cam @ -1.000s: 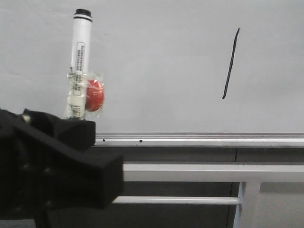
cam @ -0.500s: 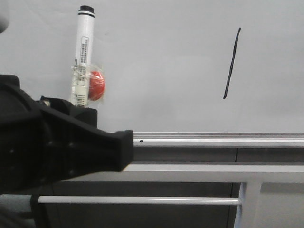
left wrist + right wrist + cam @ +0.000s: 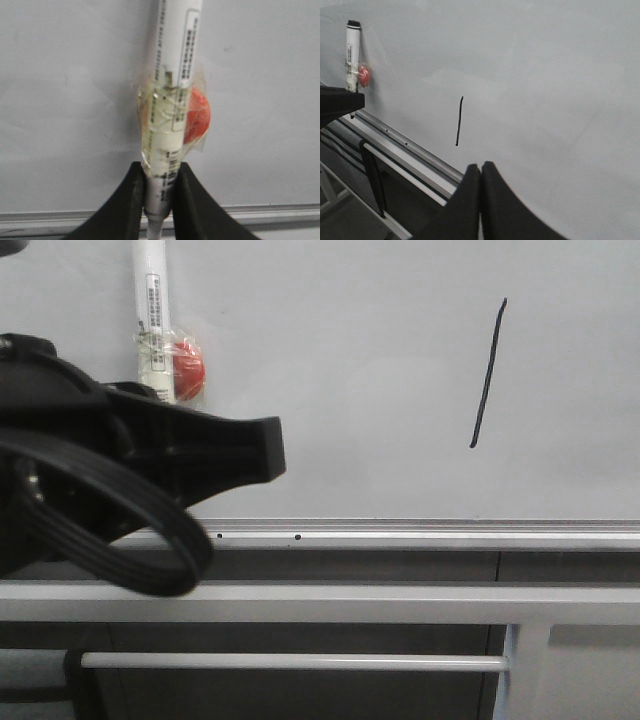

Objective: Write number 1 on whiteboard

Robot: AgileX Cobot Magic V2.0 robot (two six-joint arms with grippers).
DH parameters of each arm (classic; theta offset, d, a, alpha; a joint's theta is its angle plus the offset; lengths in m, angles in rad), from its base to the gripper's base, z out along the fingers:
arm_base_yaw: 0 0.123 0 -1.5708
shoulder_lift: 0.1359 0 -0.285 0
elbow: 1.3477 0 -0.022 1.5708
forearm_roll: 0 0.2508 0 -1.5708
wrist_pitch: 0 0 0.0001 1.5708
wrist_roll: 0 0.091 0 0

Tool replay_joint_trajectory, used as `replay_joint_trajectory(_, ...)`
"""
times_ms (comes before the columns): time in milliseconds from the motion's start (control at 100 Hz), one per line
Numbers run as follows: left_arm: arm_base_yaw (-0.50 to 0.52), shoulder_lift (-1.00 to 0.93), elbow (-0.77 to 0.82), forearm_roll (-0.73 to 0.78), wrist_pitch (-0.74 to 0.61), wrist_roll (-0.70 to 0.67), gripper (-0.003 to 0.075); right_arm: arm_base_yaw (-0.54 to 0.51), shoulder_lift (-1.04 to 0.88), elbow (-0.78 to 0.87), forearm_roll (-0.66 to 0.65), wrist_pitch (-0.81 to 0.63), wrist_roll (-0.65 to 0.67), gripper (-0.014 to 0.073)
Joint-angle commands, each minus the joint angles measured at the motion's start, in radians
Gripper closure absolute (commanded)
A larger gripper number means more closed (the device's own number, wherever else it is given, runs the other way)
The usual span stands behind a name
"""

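The whiteboard [image 3: 340, 430] fills the upper front view. On its right part stands the number 1 [image 3: 487, 375], a thin, slightly slanted black stroke, also visible in the right wrist view [image 3: 459, 121]. My left gripper [image 3: 160, 167] is shut on the lower end of a white marker pen [image 3: 172, 75], which points upward at the board's left side [image 3: 152, 320]. A red round piece [image 3: 196, 115] is taped to the pen. Its black cap [image 3: 353, 23] shows only in the right wrist view. My right gripper [image 3: 480, 167] is shut and holds nothing, out in front of the board below the stroke.
A silver aluminium rail [image 3: 450, 535] runs along the board's lower edge. Grey metal bars [image 3: 400, 602] and a thin rod [image 3: 300, 661] lie below it. Black cable loops [image 3: 120, 550] hang from my left arm at the left.
My left gripper has risen with the marker and shifted slightly left; the pen's cap has passed out of the top of the front view. The stroke is unchanged.
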Motion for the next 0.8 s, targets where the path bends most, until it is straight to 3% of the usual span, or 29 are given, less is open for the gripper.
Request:
replay_joint_trajectory(0,0.022,-0.019,-0.025,0.016,-0.136,-0.011,0.0741,-0.005,0.011,-0.026,-0.020,-0.076,-0.003,0.0637)
replay_joint_trajectory(530,0.044,0.030,-0.027,0.012,-0.114,-0.067,0.0741,-0.005,0.011,-0.026,-0.020,-0.076,-0.003,0.0637)
replay_joint_trajectory(790,0.044,0.036,-0.034,0.097,-0.134,-0.067,0.0740,-0.005,0.011,-0.026,-0.020,-0.069,-0.003,0.0637)
